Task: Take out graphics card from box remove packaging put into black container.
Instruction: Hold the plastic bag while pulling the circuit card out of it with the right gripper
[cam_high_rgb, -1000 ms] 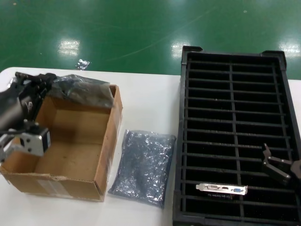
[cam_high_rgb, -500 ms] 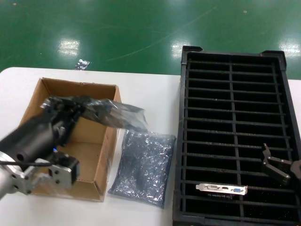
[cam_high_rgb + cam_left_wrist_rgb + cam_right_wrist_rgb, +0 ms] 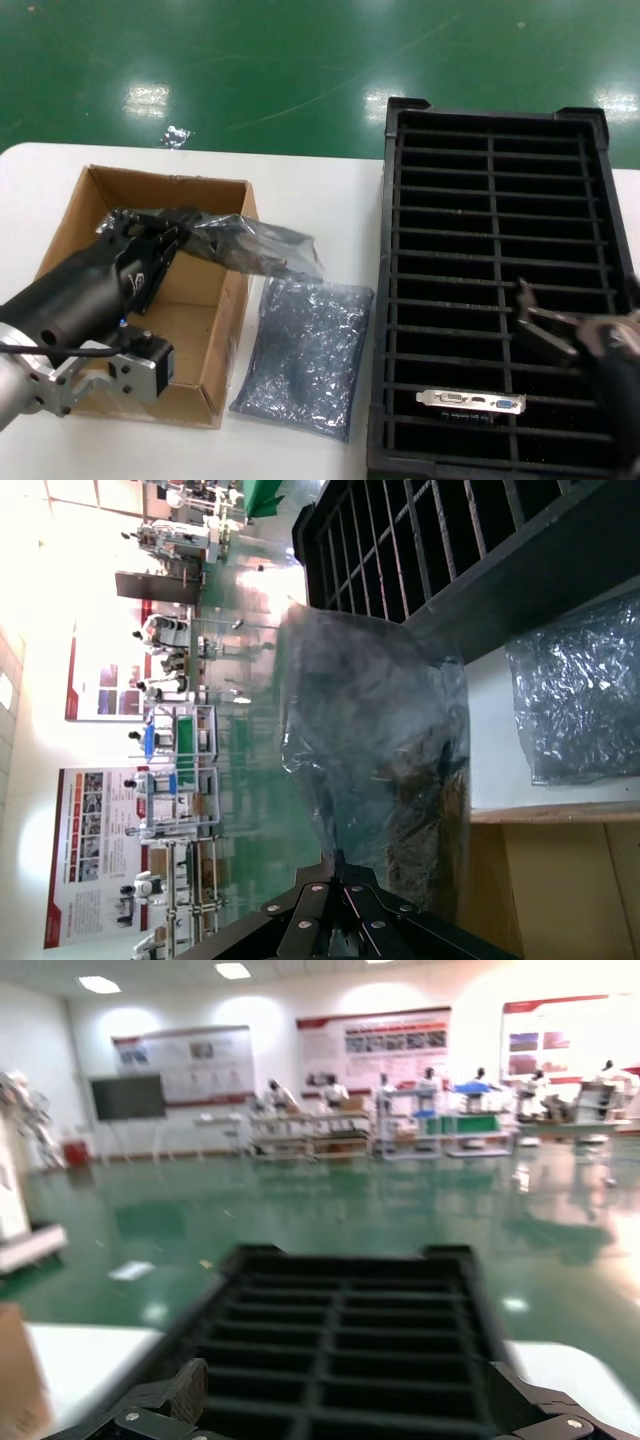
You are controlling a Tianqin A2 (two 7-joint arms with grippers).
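The black container (image 3: 497, 290) lies on the white desk (image 3: 320, 200) with its long axis running away from the robot; one graphics card (image 3: 472, 402) stands in a near slot, bracket up, lying crosswise. The box (image 3: 150, 290) sits open beside a flat spare bag (image 3: 305, 355). Above the box's opening, the left gripper (image 3: 165, 232) has its jaws pinched on the packaging (image 3: 255, 245), which stretches rightward toward the container. The right gripper (image 3: 540, 325) hovers over the container, jaws spread, holding nothing. No writing is legible.

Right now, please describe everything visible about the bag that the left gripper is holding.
The packaging is a crinkly, translucent silver-grey plastic bag with something dark inside. The left gripper pinches one end and holds it in the air over the right wall of the box. Its free end points toward the black container, touching nothing else.
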